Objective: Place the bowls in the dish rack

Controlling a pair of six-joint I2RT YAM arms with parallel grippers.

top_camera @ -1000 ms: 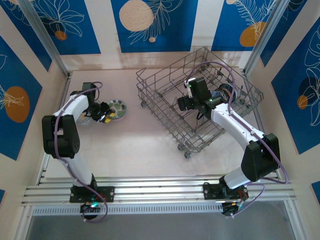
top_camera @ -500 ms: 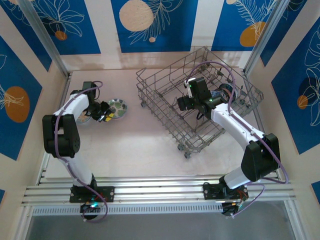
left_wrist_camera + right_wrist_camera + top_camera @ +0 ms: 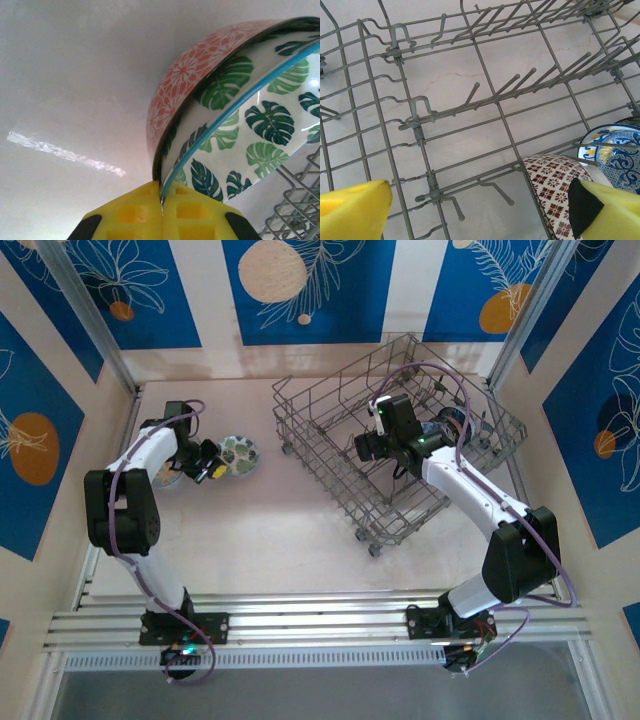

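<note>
My left gripper [image 3: 212, 464] is shut on the rim of a bowl [image 3: 240, 452] left of the dish rack [image 3: 345, 362]. In the left wrist view the yellow fingertips [image 3: 135, 212] pinch the blue-edged rim of this bowl [image 3: 240, 125], green leaves inside and outside, tipped up on edge. My right gripper [image 3: 366, 448] hovers open inside the rack above its tines [image 3: 495, 92]. Beside its right finger stand a brown-and-white patterned bowl [image 3: 552, 185] and a blue-and-yellow bowl [image 3: 615, 150]. Part of another bowl [image 3: 166, 477] shows under the left forearm.
The rack sits skewed on the right half of the pale table [image 3: 270, 530], its small wheels [image 3: 374, 549] near the front. Walls close in the table on the left, right and far sides. An aluminium rail [image 3: 320, 620] runs along the near edge.
My left gripper has closed on the leaf-patterned bowl's rim, and the bowl has shifted slightly to the right and away. The right arm has not moved.
</note>
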